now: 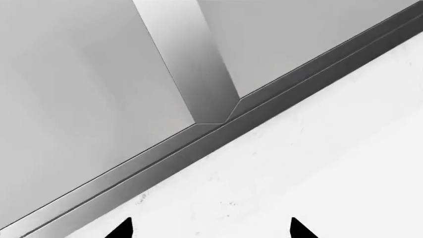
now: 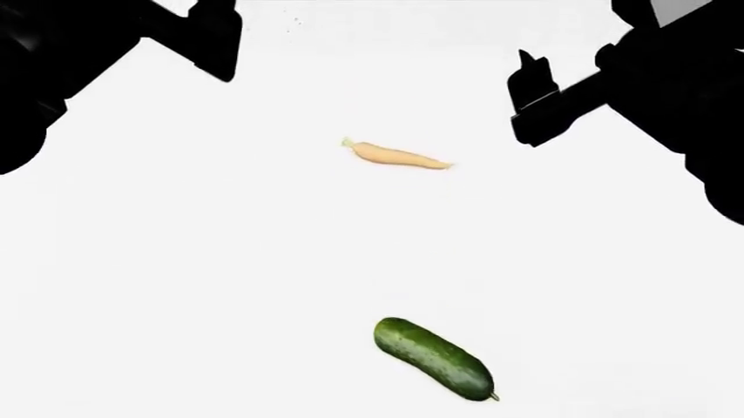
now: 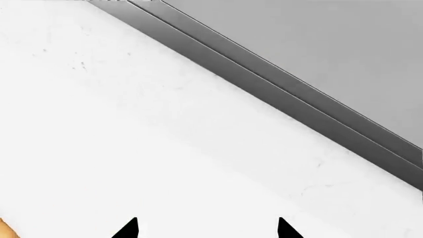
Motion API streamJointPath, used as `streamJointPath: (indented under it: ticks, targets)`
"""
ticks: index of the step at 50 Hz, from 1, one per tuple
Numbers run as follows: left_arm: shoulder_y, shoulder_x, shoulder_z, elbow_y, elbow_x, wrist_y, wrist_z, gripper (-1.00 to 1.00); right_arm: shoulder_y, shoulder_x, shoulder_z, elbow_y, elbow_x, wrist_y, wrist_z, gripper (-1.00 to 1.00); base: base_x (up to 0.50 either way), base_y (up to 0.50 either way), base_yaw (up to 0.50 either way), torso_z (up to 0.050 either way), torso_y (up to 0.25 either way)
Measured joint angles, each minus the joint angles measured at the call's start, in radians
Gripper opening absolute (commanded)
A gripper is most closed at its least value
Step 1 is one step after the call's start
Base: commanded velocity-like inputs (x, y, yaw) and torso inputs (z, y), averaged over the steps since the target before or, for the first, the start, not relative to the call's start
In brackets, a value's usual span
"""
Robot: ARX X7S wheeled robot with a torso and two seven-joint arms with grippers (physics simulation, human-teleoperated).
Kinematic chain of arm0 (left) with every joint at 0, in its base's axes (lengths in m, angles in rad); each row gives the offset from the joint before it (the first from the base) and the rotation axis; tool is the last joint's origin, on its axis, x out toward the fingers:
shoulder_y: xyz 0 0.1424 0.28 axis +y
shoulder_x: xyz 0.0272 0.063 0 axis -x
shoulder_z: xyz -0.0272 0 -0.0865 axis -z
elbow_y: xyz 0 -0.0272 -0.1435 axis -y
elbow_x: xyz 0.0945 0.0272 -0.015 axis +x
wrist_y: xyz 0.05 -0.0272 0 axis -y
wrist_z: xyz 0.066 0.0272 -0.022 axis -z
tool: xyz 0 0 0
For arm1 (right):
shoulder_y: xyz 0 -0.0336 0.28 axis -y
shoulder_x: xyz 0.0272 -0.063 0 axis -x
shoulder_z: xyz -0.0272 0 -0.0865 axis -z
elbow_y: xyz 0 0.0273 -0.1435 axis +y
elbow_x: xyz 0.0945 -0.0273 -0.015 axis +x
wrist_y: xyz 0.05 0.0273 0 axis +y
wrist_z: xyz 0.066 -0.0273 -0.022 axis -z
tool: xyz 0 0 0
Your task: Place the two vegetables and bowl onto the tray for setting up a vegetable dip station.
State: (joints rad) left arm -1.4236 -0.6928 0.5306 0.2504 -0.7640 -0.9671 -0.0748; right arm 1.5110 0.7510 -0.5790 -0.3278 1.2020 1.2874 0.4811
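Two vegetables lie on white countertop [image 2: 174,261], well apart. Carrot [image 2: 395,156] farther from robot, roughly centred, green stub pointing toward left side. Cucumber [image 2: 435,357] nearer robot, lying diagonally. Bowl and tray out of view. Left gripper [image 1: 210,229] above bare counter near grey metal rail [image 1: 198,141], fingertips spread, nothing between. Right gripper [image 3: 207,229] likewise released, empty, carrot edge at frame corner.
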Motion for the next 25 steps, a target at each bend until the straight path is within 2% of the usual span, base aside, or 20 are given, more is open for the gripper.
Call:
streamJointPath:
  ticks: [7, 16, 25]
  targets:
    - [0.010, -0.004, 0.003, -0.001, 0.001, 0.010, 0.006, 1.00, -0.001, -0.004, -0.014, 0.008, -0.008, -0.004, -0.009, 1.00, 0.00, 0.00, 0.00, 0.000, -0.249]
    - [0.022, -0.008, -0.011, 0.002, -0.017, 0.001, -0.003, 1.00, 0.027, -0.006, -0.054, 0.026, -0.032, 0.005, -0.048, 1.00, 0.00, 0.00, 0.00, 0.000, 0.000]
    - [0.033, -0.018, -0.023, 0.018, -0.034, -0.006, -0.010, 1.00, 0.117, -0.033, -0.150, 0.155, -0.148, -0.045, -0.191, 1.00, 0.00, 0.00, 0.00, 0.000, 0.000]
